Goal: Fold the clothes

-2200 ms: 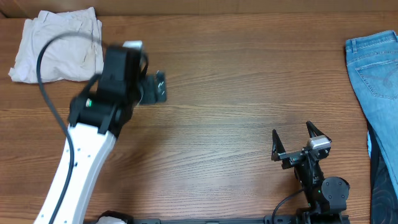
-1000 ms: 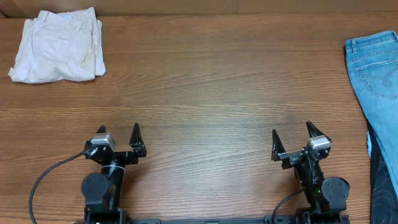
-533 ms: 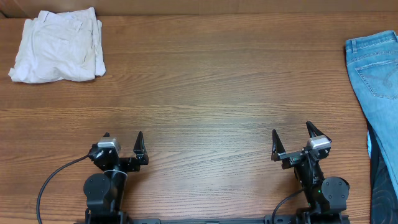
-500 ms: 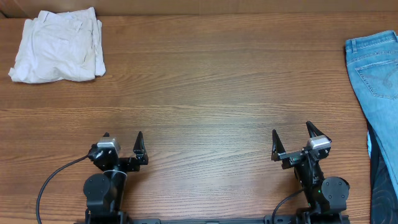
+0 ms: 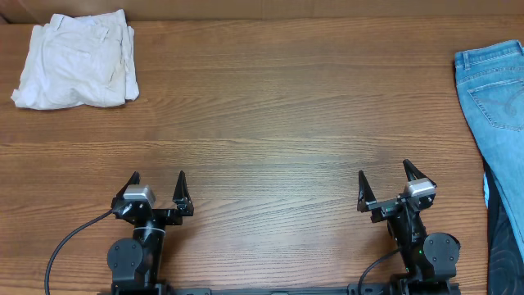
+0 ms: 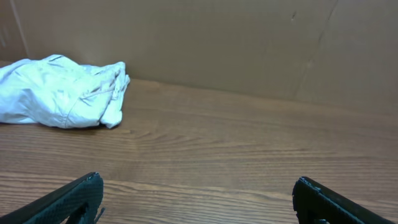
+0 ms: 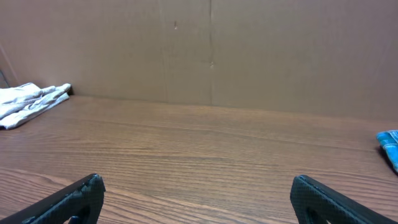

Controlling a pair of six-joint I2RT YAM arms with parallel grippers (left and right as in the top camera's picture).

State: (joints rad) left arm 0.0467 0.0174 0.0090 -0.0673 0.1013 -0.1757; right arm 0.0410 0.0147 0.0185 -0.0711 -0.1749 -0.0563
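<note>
Overhead cam, 12 o'clock = far edge of table: shorts (image 5: 75, 61) lie at approx 10 o'clock, in the far-left corner of the wood-grain table (image 5: 286, 115). Off-white, bunched into a rough square bundle w/ creases & seam lines on top. Edges are uneven and the lower-left corner sticks out a bit. Well apart from both arms.

Left gripper (image 5: 156, 176) at approx 7 o'clock, near the front edge. Jaws spread wide, tips pointing to 12, holding nothing. Black cable (image 5: 70, 242) loops off its base toward 8 o'clock. Left wrist cam: dark fingers (image 6: 71, 199) sit in the bottom corners w/ bare wood between them. Shorts are at 10 o'clock of that view, close by the brown cardboard wall (image 6: 236, 43).

Right gripper (image 5: 384, 170) at approx 5 o'clock, likewise released: jaws wide apart, empty, tips toward 12 and a touch skewed. Right wrist cam: its fingers low at L & R corners, bare table between. Shorts show small at 9 o'clock by the wall, and a scrap of blue denim at the 3 o'clock edge.

Blue jeans (image 5: 495, 90) lie at 2–3 o'clock in the overhead, running off the right edge, waistband toward 12. Darker cloth (image 5: 501, 238) at 4 o'clock is cut off by the frame, can't tell what it is. Jeans & shorts are well apart, at opposite sides of the table.
</note>
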